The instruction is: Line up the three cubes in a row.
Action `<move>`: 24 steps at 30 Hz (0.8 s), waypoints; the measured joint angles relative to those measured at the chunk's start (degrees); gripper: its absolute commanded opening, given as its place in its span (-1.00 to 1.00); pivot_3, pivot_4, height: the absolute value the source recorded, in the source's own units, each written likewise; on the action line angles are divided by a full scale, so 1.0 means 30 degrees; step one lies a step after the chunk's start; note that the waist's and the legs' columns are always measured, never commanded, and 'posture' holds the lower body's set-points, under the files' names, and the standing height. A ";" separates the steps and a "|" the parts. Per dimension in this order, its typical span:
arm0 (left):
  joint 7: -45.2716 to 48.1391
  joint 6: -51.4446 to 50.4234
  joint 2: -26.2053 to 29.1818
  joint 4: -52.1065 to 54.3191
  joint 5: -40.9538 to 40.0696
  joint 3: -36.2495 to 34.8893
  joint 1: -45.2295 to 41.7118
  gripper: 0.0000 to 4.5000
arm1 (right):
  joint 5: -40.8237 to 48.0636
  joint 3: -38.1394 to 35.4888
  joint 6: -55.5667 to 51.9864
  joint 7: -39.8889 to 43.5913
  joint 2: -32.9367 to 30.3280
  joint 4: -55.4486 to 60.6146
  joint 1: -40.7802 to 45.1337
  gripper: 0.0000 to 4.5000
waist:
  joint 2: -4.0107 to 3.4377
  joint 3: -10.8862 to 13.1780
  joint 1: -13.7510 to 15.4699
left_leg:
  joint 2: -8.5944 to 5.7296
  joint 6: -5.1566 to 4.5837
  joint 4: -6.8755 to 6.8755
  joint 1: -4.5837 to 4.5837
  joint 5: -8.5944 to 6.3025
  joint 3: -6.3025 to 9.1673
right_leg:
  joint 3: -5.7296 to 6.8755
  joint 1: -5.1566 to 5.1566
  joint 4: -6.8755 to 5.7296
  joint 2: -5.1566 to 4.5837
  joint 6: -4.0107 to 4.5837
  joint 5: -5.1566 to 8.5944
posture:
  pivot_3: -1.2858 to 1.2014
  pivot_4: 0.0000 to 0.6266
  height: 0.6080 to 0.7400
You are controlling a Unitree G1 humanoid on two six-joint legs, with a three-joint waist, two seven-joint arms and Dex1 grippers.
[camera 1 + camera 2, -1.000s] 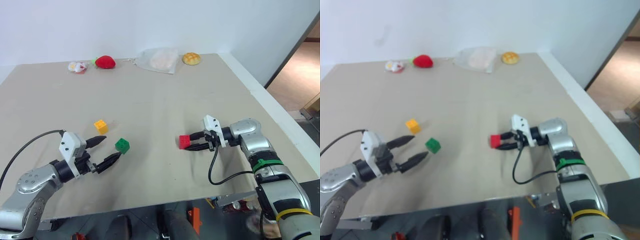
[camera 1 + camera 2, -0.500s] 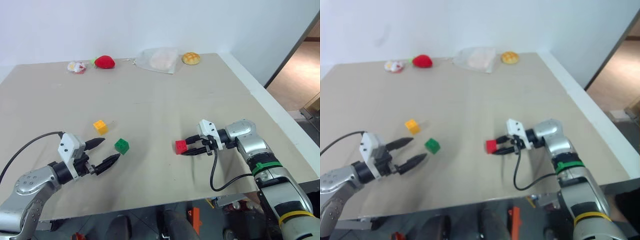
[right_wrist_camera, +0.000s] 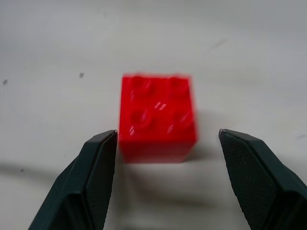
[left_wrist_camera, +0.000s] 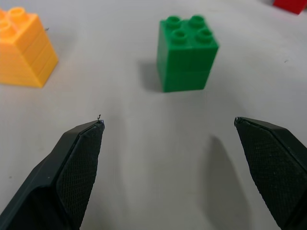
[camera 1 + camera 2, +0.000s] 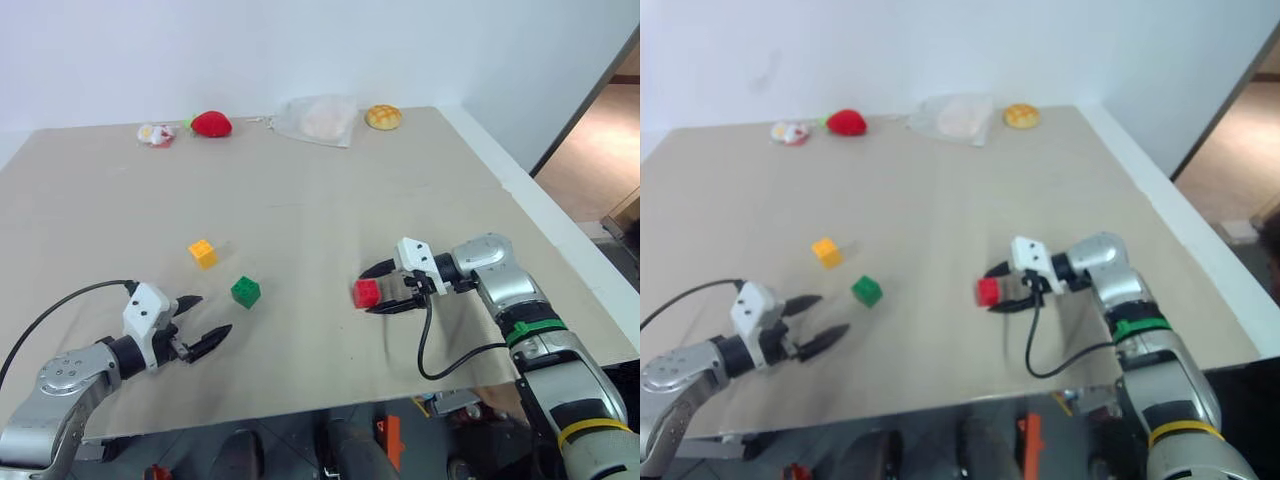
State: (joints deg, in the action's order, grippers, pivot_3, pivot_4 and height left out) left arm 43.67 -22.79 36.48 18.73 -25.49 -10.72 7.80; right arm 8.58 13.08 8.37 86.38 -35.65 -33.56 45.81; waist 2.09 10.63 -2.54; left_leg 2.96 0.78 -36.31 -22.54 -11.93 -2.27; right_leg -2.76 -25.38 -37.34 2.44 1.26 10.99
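Three studded cubes rest on the beige table (image 5: 320,210). The yellow-orange cube (image 5: 203,253) is farthest left, the green cube (image 5: 245,292) sits just right of and nearer than it, and the red cube (image 5: 366,293) lies well off to the right. My right gripper (image 5: 376,288) is open, its fingers on either side of the red cube (image 3: 158,115) with a gap on one side only. My left gripper (image 5: 213,314) is open and low over the table, short of the green cube (image 4: 187,45), with the yellow-orange cube (image 4: 24,48) beside it.
Along the far edge lie a small white-and-red item (image 5: 152,133), a red strawberry toy (image 5: 211,124), a clear plastic bag (image 5: 320,120) and a bun (image 5: 383,117). The table's right edge (image 5: 560,235) runs close behind my right arm.
My right gripper has opened and let go of the red cube, which now rests on the table. My left gripper has sunk lower, a little away from the green cube.
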 measured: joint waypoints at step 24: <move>-0.0920 0.0132 -0.2627 -0.3197 0.0932 0.1852 -0.3978 1.00 | 0.6435 -0.3128 -0.8480 -0.2700 -0.0466 1.0833 -0.1992 0.56 | 0.0017 -0.0011 -0.0004 | 0.0034 0.0052 -0.0013 0.0019 -0.0034 0.0011 | -0.0003 0.0014 0.0001 0.0057 -0.0074 -0.0042 | 0.03 -0.52 1.00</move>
State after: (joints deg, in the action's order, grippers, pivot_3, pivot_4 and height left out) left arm 40.90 -22.40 28.60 9.14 -22.69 -5.16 -4.14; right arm 27.89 3.69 -17.07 78.28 -37.05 -1.06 39.83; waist 2.14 10.60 -2.55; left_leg 3.06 0.93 -36.35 -22.49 -12.03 -2.24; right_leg -2.77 -25.33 -37.34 2.61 1.04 10.86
